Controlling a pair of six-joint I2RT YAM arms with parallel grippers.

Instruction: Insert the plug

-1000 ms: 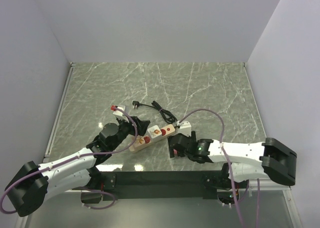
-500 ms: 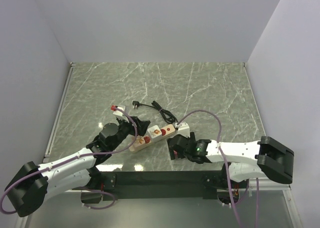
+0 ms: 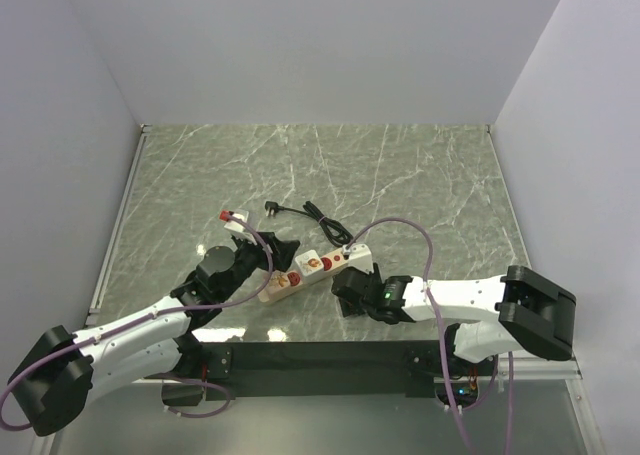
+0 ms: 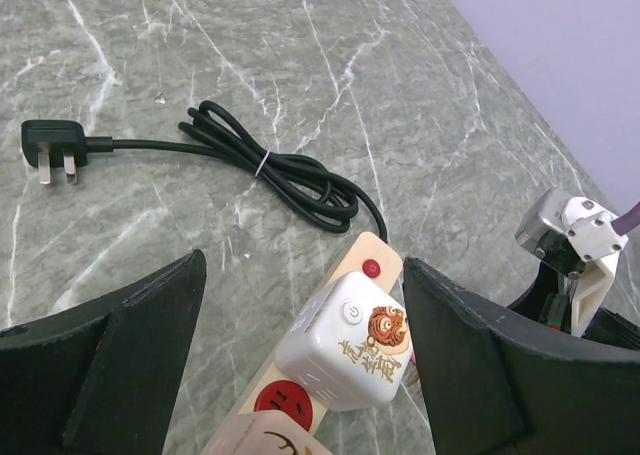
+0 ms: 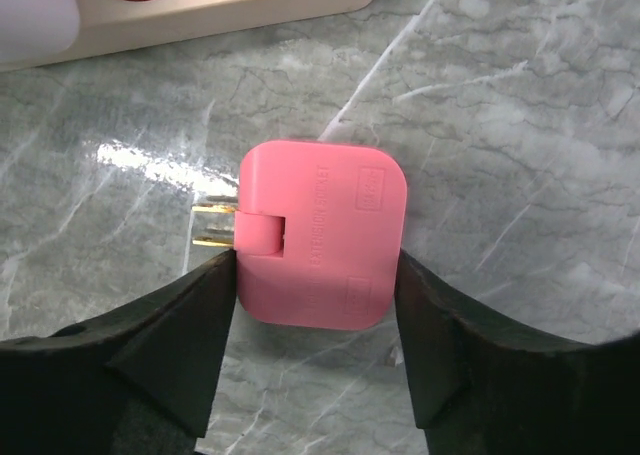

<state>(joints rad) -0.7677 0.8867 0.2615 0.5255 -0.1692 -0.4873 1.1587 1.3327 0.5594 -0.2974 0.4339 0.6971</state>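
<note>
A beige power strip (image 3: 318, 265) lies on the marble table; it also shows in the left wrist view (image 4: 366, 256). It carries a white cube adapter (image 4: 345, 345) and a free red socket (image 4: 284, 407). A pink plug (image 5: 325, 237) lies flat on the table just beside the strip's edge (image 5: 230, 20), with its brass prongs pointing left. My right gripper (image 5: 317, 263) is low over the plug, with one finger against each side. In the top view the right gripper (image 3: 350, 293) hides the plug. My left gripper (image 4: 303, 265) is open and well above the strip near the cube; it also shows in the top view (image 3: 272, 256).
The strip's black cord (image 4: 270, 165) lies coiled behind it and ends in a black plug (image 4: 52, 140). My left arm's small white and red wrist camera sits to the left of the cord. Side walls enclose the table (image 3: 420, 175).
My right arm has lowered its gripper slightly. The left arm and the strip have stayed put.
</note>
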